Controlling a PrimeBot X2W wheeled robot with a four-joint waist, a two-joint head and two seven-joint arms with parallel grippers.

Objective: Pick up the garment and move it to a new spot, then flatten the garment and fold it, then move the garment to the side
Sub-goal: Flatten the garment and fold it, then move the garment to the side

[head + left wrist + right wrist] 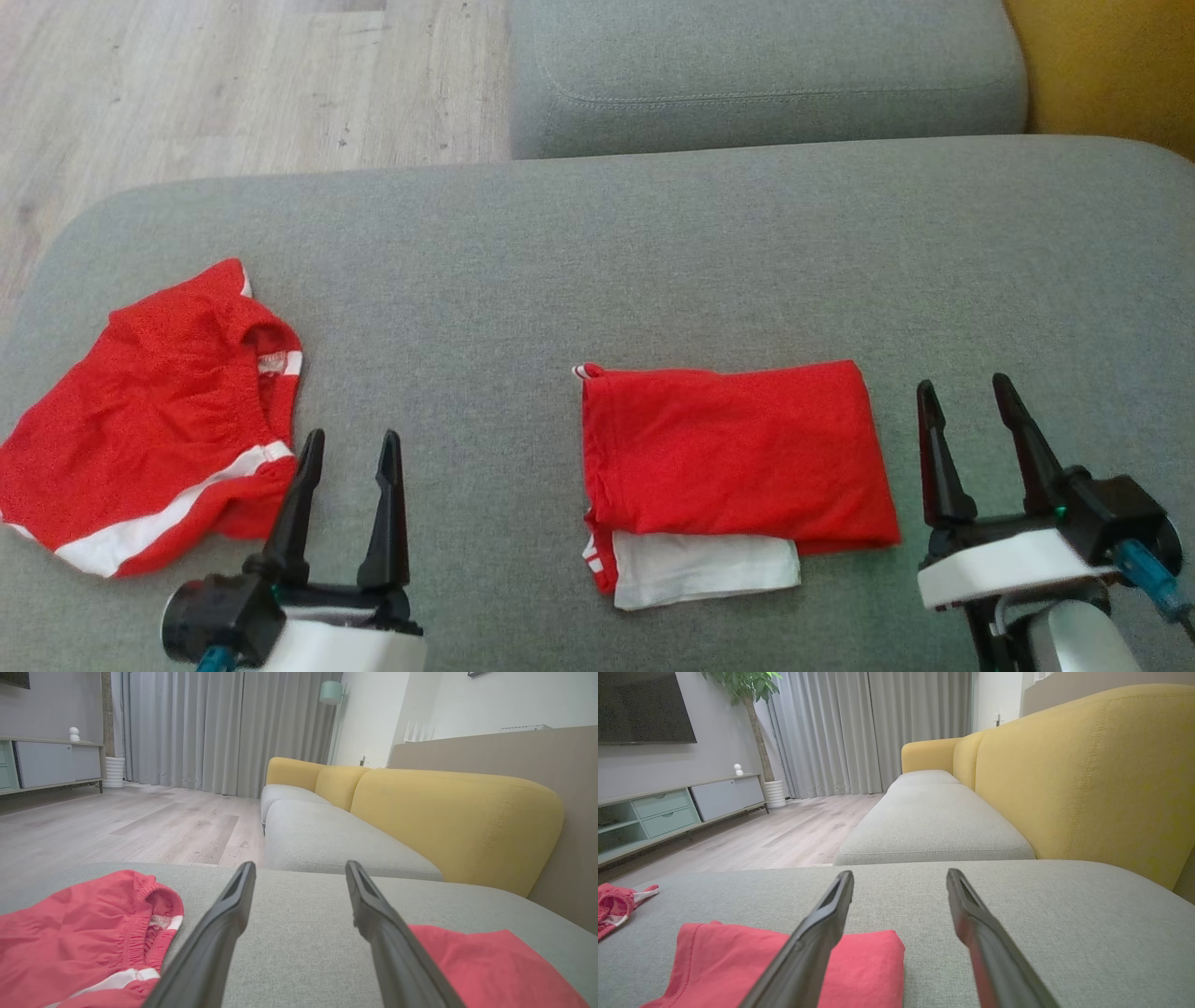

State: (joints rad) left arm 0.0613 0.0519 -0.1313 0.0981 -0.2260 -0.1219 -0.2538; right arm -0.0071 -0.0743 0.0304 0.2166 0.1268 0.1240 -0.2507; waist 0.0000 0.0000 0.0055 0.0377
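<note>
Clearly soft, light cloth that unfolds easily

Folded red garment [738, 457] lies on the grey cushion [597, 261], just left of the right gripper [963, 383]; both it and the left gripper [352, 437] gape wide, empty. Probably best pinched through every layer at one edge

Pale wooden floor [233, 84] is stretching past the grey sofa cushions [766, 75] toward long grey curtains [210, 728], while yellow backrests [1087, 774] are lining one side and a low cabinet [668, 807] is standing under a dark television [644, 707].
</note>
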